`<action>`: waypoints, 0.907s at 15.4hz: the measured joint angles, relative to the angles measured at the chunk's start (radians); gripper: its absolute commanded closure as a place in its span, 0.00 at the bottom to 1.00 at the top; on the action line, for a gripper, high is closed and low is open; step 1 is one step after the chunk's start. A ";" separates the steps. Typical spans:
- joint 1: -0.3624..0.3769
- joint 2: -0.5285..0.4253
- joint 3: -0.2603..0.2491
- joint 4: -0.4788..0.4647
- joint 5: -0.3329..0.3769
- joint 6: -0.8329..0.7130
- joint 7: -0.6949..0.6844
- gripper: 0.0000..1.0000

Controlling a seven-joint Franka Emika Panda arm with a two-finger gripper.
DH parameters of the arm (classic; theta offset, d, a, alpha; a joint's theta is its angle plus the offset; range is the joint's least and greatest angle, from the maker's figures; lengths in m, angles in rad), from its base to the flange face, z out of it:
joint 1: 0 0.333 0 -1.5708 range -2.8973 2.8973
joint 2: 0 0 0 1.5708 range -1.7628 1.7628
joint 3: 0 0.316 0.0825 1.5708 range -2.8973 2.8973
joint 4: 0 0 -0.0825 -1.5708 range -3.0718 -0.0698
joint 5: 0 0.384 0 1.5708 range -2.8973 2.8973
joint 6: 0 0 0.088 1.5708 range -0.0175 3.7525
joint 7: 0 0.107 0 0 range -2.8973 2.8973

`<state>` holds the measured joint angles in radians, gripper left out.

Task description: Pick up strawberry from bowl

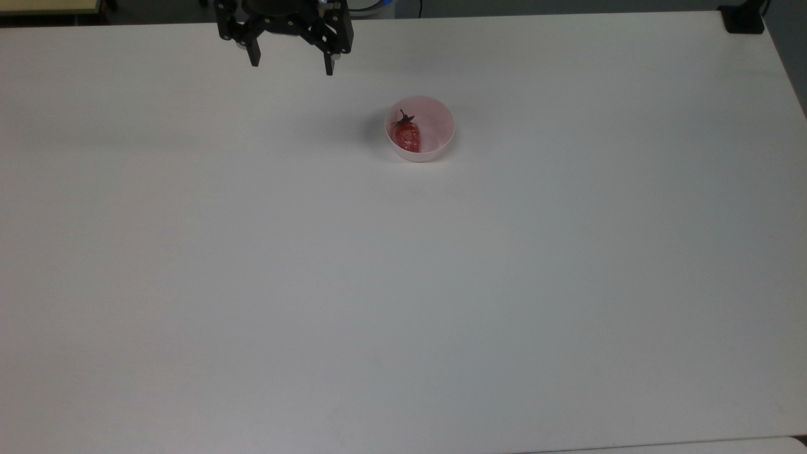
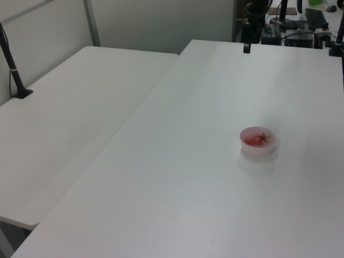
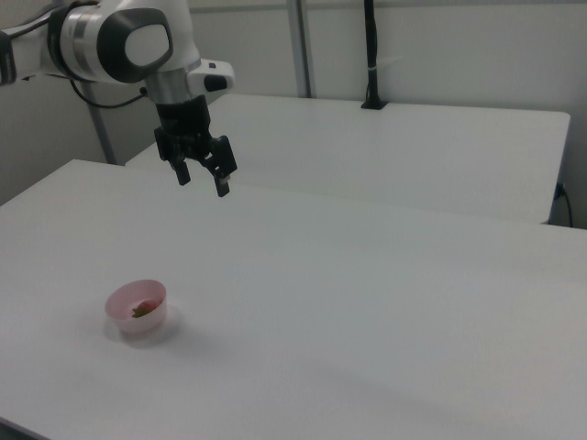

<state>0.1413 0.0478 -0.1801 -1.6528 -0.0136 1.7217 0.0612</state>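
Open hand (image 3: 203,182) above white table (image 3: 367,293), well apart from bowl (image 3: 136,308) holding strawberry (image 3: 143,309)

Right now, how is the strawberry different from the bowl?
The strawberry is deep red with a dark leafy cap; the bowl is pale pink and plain. The strawberry is much smaller and lies inside the bowl, which stands on the table. Both are rounded.

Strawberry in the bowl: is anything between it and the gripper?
Nothing visible. The open gripper hangs above bare table, apart from the bowl. The strawberry lies uncovered inside it; only the bowl's low wall surrounds it.
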 measured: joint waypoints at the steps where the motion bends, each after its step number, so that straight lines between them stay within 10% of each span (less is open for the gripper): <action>1: -0.003 0.000 0.000 0.001 0.000 0.000 0.000 0.00; 14: -0.007 0.007 0.000 0.007 0.000 -0.019 -0.095 0.00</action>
<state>0.1346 0.0547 -0.1797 -1.6454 -0.0135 1.7031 -0.0342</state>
